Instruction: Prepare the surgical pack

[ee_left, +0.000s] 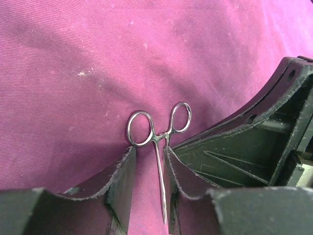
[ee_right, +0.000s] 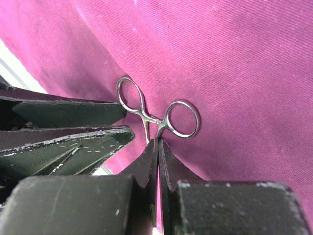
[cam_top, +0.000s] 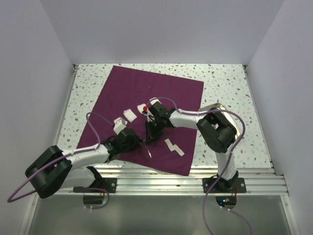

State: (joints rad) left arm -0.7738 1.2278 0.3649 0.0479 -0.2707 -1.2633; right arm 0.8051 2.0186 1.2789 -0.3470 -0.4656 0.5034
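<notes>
Right arm base [cam_top: 222, 185] at 5 o'clock, top view; dark purple square cloth [cam_top: 171, 93] lies flat mid-table, white gauze sq. [cam_top: 130, 114] on it. Left wrist: left gripper [ee_left: 150, 154] spread, straddling thin steel clamp [ee_left: 159, 176]. Right wrist: right gripper [ee_right: 157, 147] pinches its shank. I reckon clamp's light, stiff, slick; cloth limp, so grab corners.

Large dark purple square cloth [cam_top: 146, 98]: woven, matt, fine diagonal ribbing, pale lint specks. Slim silver metal clamp [ee_left: 158, 156]: polished, mirror-bright, smooth. Left gripper's black fingers [ee_left: 122, 183]: matt, scuffed, ragged edges. Small white gauze squares [cam_top: 130, 114]: matt, soft-looking. Speckled white table top [cam_top: 225, 83]: smooth, stone-like pattern. Silver metal tray [cam_top: 218, 106]: shiny.
</notes>
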